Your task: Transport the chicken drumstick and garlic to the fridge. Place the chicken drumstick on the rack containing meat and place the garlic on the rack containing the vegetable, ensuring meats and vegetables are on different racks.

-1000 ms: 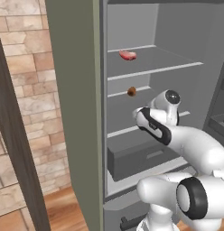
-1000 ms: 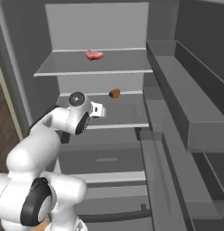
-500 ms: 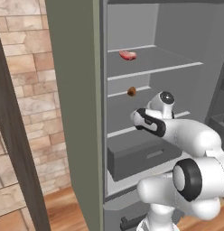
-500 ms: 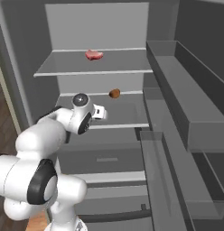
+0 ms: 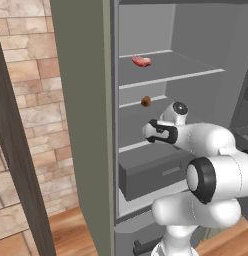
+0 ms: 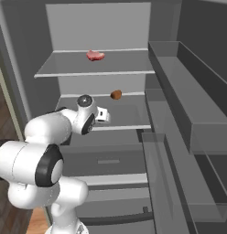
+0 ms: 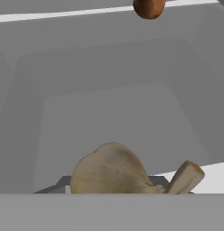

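Observation:
In the hand view the garlic lies pale brown across the bottom, thick end left and stem end right, with my gripper [image 7: 111,187] shut on it. The gripper [image 5: 149,131] [image 6: 106,116] sits inside the open fridge [image 5: 83,125], level with the middle shelf. The round brown vegetable [image 5: 145,102] [image 6: 116,94] [image 7: 148,6] rests on that shelf, just beyond and above the hand. The pink meat [image 5: 141,61] [image 6: 95,55] lies on the top rack [image 5: 191,74] [image 6: 88,73]. The chicken drumstick is out of view.
A dark grey drawer [image 5: 151,172] sits below the middle shelf. The open fridge door with its clear bins [image 6: 188,119] stands close on the right. A brick wall [image 5: 26,100] and a dark post [image 5: 16,165] are to the left.
The hand has crept a little deeper into the fridge with the garlic still held, while the arm's elbow has swung up behind it.

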Tool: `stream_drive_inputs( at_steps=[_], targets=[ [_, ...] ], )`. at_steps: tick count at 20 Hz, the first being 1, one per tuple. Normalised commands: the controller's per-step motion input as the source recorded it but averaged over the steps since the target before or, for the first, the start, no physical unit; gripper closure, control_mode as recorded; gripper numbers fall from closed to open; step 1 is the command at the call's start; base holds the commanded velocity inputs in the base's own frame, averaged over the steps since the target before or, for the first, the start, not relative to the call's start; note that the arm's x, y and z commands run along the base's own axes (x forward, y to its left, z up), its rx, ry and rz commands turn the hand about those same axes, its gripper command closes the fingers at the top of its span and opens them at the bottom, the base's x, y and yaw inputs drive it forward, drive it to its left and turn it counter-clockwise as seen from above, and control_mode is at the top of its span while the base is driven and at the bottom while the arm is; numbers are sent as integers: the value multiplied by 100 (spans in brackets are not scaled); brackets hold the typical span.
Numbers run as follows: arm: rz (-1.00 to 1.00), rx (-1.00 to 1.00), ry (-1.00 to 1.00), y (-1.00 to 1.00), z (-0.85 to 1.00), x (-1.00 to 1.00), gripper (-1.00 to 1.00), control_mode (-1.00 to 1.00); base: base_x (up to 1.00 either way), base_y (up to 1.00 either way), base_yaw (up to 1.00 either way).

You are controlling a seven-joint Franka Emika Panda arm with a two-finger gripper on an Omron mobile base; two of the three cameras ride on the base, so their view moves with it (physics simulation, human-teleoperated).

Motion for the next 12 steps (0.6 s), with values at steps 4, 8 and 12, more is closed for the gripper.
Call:
stream_drive_inputs(
  at_steps=[4,8,12],
  targets=[
    [0,0,1,0,-20,21,100,-100,0,0,0],
    [0,0,1,0,-18,21,100,-100,0,0,0],
    [0,0,4,0,-20,28,100,-100,0,0,0]
  ],
)
